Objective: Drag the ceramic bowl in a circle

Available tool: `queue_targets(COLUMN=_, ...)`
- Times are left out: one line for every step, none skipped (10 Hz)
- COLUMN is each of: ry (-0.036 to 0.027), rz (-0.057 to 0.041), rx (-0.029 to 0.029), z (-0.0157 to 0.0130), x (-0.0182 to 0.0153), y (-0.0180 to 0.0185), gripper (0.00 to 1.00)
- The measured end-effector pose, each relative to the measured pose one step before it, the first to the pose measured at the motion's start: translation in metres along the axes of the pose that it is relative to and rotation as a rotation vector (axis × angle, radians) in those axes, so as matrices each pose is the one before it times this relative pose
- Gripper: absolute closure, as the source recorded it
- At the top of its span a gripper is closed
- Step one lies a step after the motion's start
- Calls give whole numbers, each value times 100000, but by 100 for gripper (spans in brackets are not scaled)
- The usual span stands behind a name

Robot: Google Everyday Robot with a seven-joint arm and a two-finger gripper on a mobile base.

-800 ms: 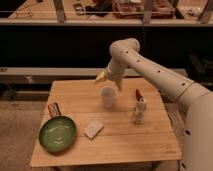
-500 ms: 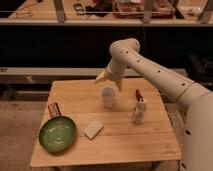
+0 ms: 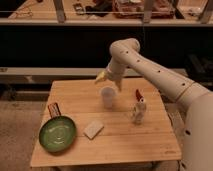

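The ceramic bowl (image 3: 57, 133), wide, shallow and glossy green with a pale swirl inside, sits at the front left corner of the wooden table (image 3: 125, 142). My gripper (image 3: 103, 77) hangs above the table's back middle, its yellowish fingertips (image 3: 99, 78) pointing down, just above and behind a small translucent white cup (image 3: 108, 96). It is far from the bowl, up and to the right of it, with nothing between its fingers. The white arm (image 3: 150, 67) reaches in from the right.
A pale rectangular sponge (image 3: 93, 129) lies right of the bowl. A small dark packet (image 3: 53, 109) lies just behind the bowl. A rooster figurine (image 3: 138, 110) stands at the right of the table. A dark counter runs behind the table.
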Motion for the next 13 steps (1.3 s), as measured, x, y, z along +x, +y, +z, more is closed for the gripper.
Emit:
queue_targets(ry=-10, rz=-2, rx=-4, z=4, x=-2, y=1, gripper=20)
queue_targets(ry=10, rz=5, rx=6, z=-6, x=3, y=-1, gripper=20)
queue_targets(ry=-4, rz=-4, rx=0, z=2, x=-1, y=-3, gripper=20)
queue_targets(ry=-2, rz=-1, rx=1, z=2, x=1, y=0, gripper=20)
queue_targets(ry=-9, rz=-6, rx=6, z=4, x=-3, y=-5, gripper=20)
queue_targets(ry=0, rz=2, rx=-5, z=1, x=1, y=2, gripper=20)
queue_targets(ry=5, rz=2, rx=3, z=-1, x=2, y=0, gripper=20)
queue_targets(ry=-54, rz=-100, rx=-38, z=20, x=-40, y=-11, gripper=20)
queue_targets(ry=-175, rz=-672, rx=18, z=-17, x=-211, y=-160, gripper=20)
queue_targets(ry=-1306, rz=-3714, rx=603, z=36, x=-1186, y=-842, gripper=20)
queue_targets(ry=-2003, rz=-7114, rx=1220, z=119, x=-2205, y=-2027, gripper=20)
queue_targets(ry=-1335, rz=-6902, rx=1310, z=105, x=-2032, y=-2198, gripper=20)
queue_targets(ry=-265, rz=-8823, rx=1753, z=37, x=-2422, y=-2801, gripper=20)
